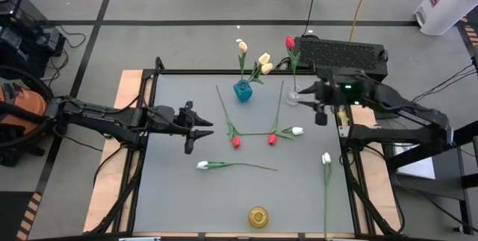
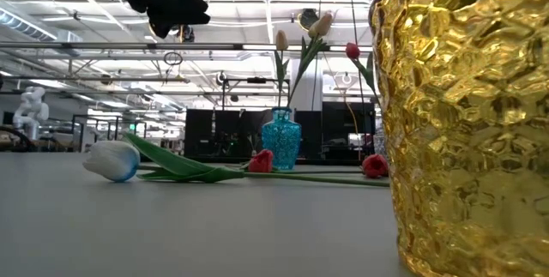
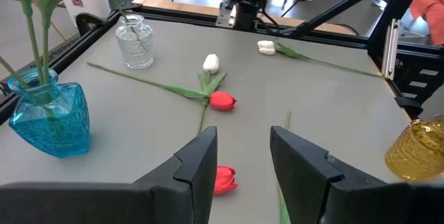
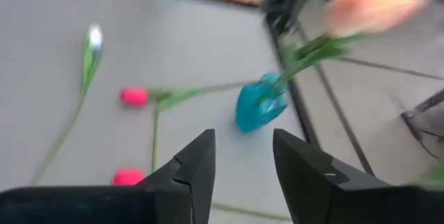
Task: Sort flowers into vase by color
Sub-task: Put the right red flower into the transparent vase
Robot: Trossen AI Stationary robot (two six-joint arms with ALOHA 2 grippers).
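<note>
Your left gripper [image 1: 196, 126] is hovering with fingers apart and gripping nothing, the nearest red tulip [image 1: 236, 142] lying on the table [image 1: 172, 196] just beyond its tips. Your right gripper [image 1: 305, 94] is hanging, fingers apart and empty, beside the clear vase [image 1: 293, 93] holding one red tulip [image 1: 290, 42]. Cream tulips [image 1: 254, 57] are standing in the blue vase [image 1: 243, 91]; white tulips [image 1: 202, 165] are lying near the gold vase [image 1: 258, 216].

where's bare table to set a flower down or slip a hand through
Free: the near-left stretch between the left claw, the white tulip and the gold vase; also the far-left corner beside the blue vase. Crowded: the middle, where two red tulips and another white one cross stems, up to the clear vase.
</note>
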